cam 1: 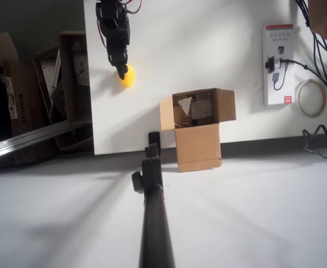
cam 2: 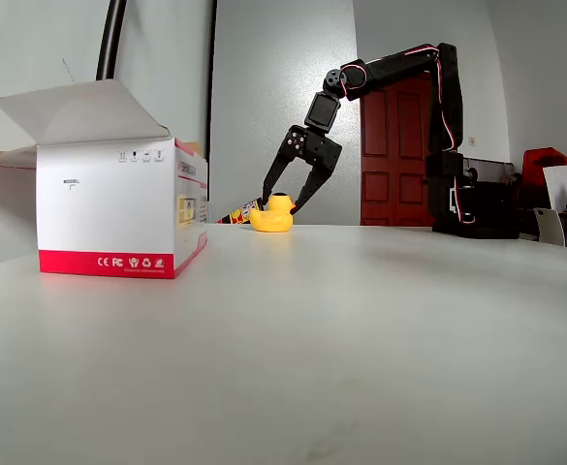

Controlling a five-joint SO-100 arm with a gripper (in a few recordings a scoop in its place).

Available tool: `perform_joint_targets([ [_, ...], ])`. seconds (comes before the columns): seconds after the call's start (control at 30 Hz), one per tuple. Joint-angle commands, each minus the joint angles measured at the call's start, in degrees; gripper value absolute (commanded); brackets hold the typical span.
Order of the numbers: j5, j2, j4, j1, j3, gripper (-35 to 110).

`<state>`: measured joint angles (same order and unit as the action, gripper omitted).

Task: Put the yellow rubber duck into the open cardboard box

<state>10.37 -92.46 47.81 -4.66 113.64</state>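
Presently the gripper (cam 2: pixel 280 205) stands spread apart over the yellow rubber duck (cam 2: pixel 273 215), one finger down on each side of the toy's head in the fixed view; no finger is seen pressing it, so I judge the duck straddled but not yet held. The duck sits upright on the white table (cam 2: pixel 361 320). In the overhead view the gripper (cam 1: pixel 121 68) reaches down from the top of the picture, with the duck (cam 1: pixel 127 76) directly at its tips.

The cardboard box (cam 1: pixel 197 125) stands open at the table's near edge, well apart from the duck, lying lower and to the right of it in the overhead view. That diagonal is the bearing on which the carry depends. The duck looks slightly off to the right of the fingertips there, so I judge a closing pinch may need minor centring first.

A white and red carton (cam 2: pixel 118 218) lies clear of that line.
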Motion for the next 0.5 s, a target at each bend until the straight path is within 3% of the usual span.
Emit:
perform_joint_targets([
  [0.0, -0.18, -0.44, -0.79, 1.32, -2.55, 20],
  [0.47, -0.26, -0.97, -0.35, 1.93, -2.55, 27],
])
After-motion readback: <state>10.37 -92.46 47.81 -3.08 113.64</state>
